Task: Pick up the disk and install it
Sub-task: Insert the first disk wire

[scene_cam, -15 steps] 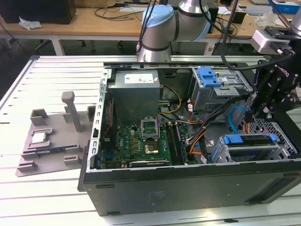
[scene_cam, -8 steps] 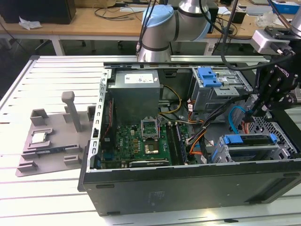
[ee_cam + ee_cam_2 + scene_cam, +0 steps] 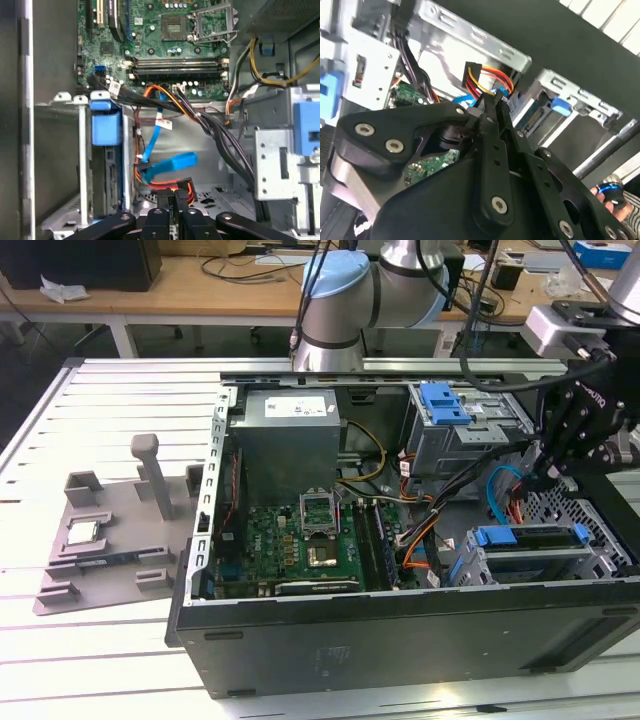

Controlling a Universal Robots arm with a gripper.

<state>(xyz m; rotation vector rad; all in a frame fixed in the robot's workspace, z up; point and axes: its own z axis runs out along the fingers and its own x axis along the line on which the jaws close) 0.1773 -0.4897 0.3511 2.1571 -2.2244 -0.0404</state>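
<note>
The disk sits on edge in the lower drive cage (image 3: 525,560) of the open computer case, and its blue carrier bracket (image 3: 497,536) shows at the cage mouth. In both wrist views the same blue bracket (image 3: 106,127) (image 3: 561,106) marks that bay. My gripper (image 3: 537,480) hangs inside the case between the two drive cages, just behind the disk's bay. Its fingers (image 3: 165,205) are shut, holding nothing; a black plug (image 3: 183,191) with red, orange and yellow wires (image 3: 487,76) lies just beyond them. The gripper (image 3: 492,102) tip points toward the cage's rear.
A blue flat cable (image 3: 170,164) loops beside the plug. The upper drive cage (image 3: 470,430) carries a blue bracket (image 3: 445,400). Motherboard (image 3: 300,540) and power supply (image 3: 290,430) fill the case's left part. A grey fixture (image 3: 110,530) with a small chip (image 3: 82,532) lies outside.
</note>
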